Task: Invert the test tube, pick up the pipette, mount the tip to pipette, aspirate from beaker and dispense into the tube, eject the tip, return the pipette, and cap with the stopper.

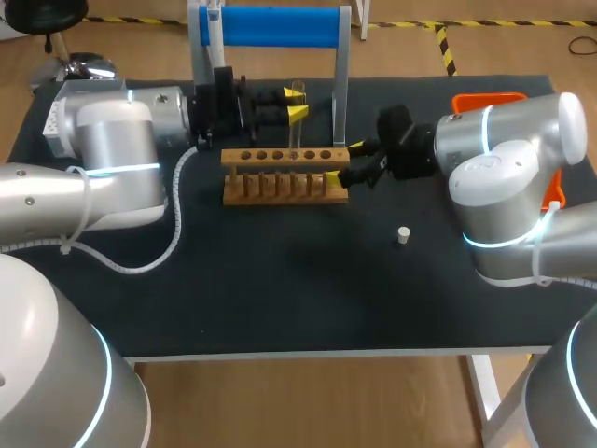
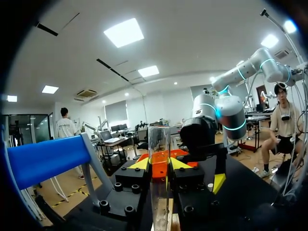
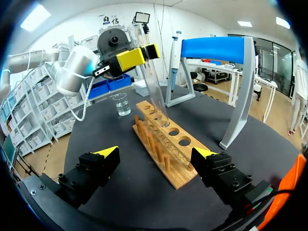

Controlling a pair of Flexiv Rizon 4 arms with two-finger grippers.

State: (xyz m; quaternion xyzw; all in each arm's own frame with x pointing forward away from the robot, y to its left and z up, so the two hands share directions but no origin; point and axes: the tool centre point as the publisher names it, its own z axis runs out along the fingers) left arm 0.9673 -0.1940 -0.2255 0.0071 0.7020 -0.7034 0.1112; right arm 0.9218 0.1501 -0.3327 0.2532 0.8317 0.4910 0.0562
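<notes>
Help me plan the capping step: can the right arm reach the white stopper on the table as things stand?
Probably yes. The stopper lies alone on the bare table near the right gripper, whose fingers are open and empty; nothing stands between them.

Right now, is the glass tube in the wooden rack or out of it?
Barely in: the test tube touches a rack hole with its lower end, its upper part clamped in the left gripper.

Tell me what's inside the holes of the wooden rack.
One test tube, held by the left gripper, its lower end in a middle hole of the rack. The other holes look empty. The tube's bottom is hidden.
</notes>
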